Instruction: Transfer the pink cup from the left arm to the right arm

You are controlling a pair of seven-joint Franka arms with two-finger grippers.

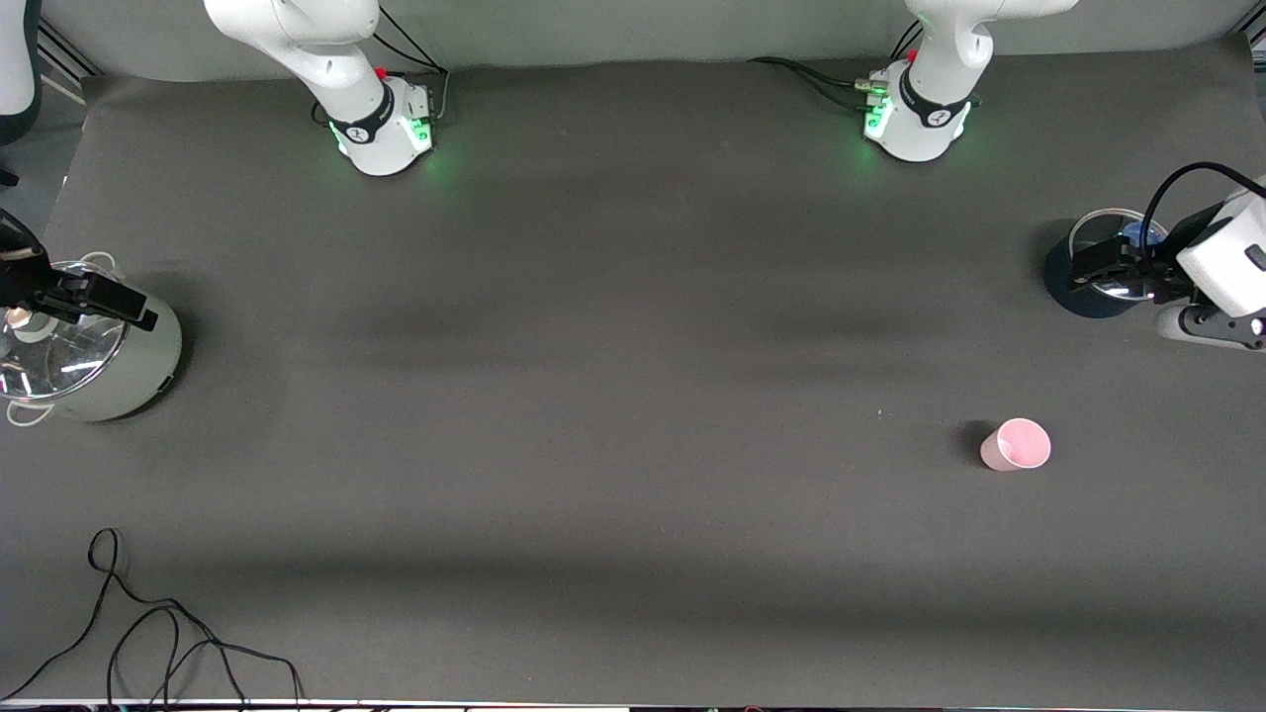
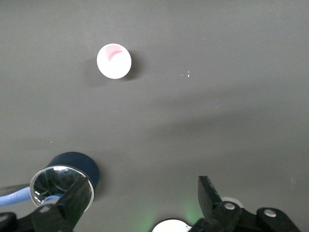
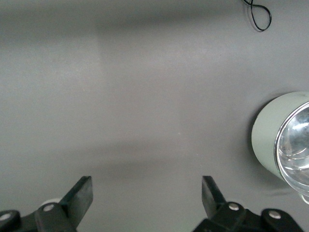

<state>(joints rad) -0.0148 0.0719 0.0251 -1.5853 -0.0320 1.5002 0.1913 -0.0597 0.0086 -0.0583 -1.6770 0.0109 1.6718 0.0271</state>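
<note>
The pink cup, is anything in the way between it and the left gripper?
Nothing visible is. The pink cup stands alone on bare table. The left gripper hangs open over the dark pot at the left arm's end; only open mat lies between them. The right gripper waits open over the pale pot.

A dark grey cloth covers the counter (image 1: 613, 346) under soft banded light, a pale wall (image 1: 633, 30) along its edge.

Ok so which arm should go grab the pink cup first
Left. Its open end effector hovers over the dark blue pot at the cup's end of the table. The pink cup stands free there, while the right end effector waits over the pale green pot.
</note>
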